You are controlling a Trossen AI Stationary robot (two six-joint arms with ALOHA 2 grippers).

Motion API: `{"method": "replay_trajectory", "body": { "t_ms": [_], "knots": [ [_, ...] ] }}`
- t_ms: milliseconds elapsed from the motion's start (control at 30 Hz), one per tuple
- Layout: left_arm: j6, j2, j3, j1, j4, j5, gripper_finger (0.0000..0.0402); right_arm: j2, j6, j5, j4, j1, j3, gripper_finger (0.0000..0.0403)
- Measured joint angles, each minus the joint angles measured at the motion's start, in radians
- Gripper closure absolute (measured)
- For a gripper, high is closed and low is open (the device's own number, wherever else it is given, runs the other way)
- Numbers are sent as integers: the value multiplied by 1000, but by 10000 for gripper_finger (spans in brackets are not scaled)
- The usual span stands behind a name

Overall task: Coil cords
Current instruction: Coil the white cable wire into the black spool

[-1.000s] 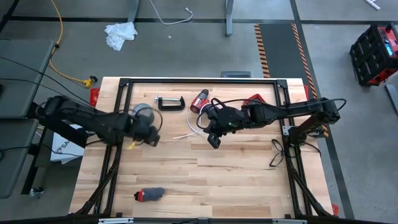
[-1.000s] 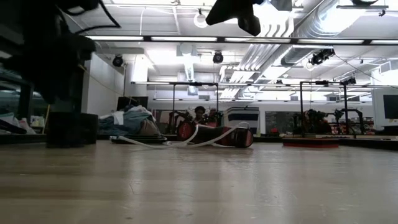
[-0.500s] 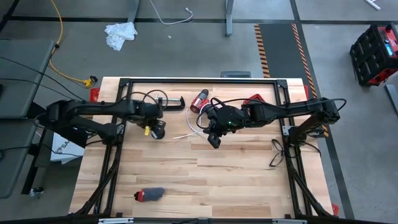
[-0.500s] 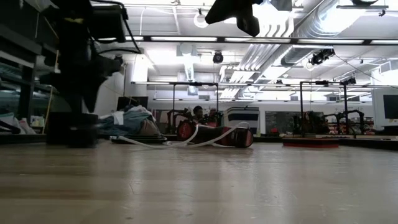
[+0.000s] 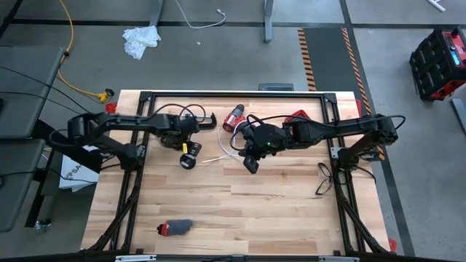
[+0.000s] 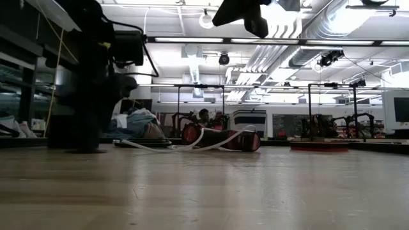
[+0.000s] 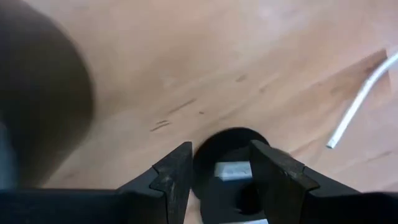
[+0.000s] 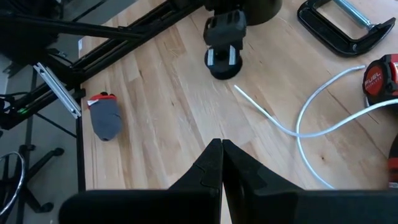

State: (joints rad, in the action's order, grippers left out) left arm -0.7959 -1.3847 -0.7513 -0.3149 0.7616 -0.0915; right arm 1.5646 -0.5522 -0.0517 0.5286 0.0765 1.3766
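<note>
Near the back-left part of the table, the left tool hangs just above the wood with its two dark fingers standing on either side of a small round black disc with a pale centre; whether the pads actually press on the disc cannot be told, though they straddle it closely. From the right wrist view the same disc sits on the boards directly under that tool. A thin white cable lies in a loose curve between the two arms, one free end resting on the wood just beside the disc and the rest running back toward a red tool body at the far edge. Any link between cable and disc is not visible. A black C-clamp lies behind the cable, close to the left arm's wrist. The right tool hovers over the middle of the table, well clear of the cable, its fingers pressed together on nothing. Toward the front-left of the table lies a small grey-and-red object, well apart from everything else. At table height, the white cable loops in front of dark items at the far edge.
</note>
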Motion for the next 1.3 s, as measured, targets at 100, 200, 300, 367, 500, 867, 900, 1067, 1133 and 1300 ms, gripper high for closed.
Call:
{"method": "replay_trajectory", "body": {
  "t_ms": [100, 200, 300, 367, 500, 867, 900, 1067, 1133, 1300],
  "knots": [
    [15, -20, 0, 0, -9, -31, 247, 0, 0, 0, 10, 0, 0, 403],
    [29, -24, 0, 0, -10, -47, 247, 0, 0, 0, 13, 0, 0, 403],
    [50, -10, -2, 0, -4, -61, 247, 0, 0, 0, 14, 0, 0, 403],
    [61, 14, -4, 0, -5, -65, 247, 0, 0, 0, 14, 0, 0, 403],
    [83, 64, -4, 0, 10, -55, 247, 0, 0, 0, 14, 0, 0, 403],
    [81, 155, -4, 143, 35, -103, 259, 0, 3, -10, 25, 0, 0, 403],
    [73, 161, -4, 166, 45, -70, 264, 0, 3, -13, 27, 0, 0, 403],
    [34, 150, -4, 239, 39, -7, 280, 0, 3, -24, 32, -1, 0, 403],
    [38, 136, -3, 269, 19, 4, 281, 0, 3, -24, 31, -6, 0, 403],
    [65, 86, -3, 330, -6, 59, 269, 0, 3, -24, 31, -18, 0, 403]
  ]
}}
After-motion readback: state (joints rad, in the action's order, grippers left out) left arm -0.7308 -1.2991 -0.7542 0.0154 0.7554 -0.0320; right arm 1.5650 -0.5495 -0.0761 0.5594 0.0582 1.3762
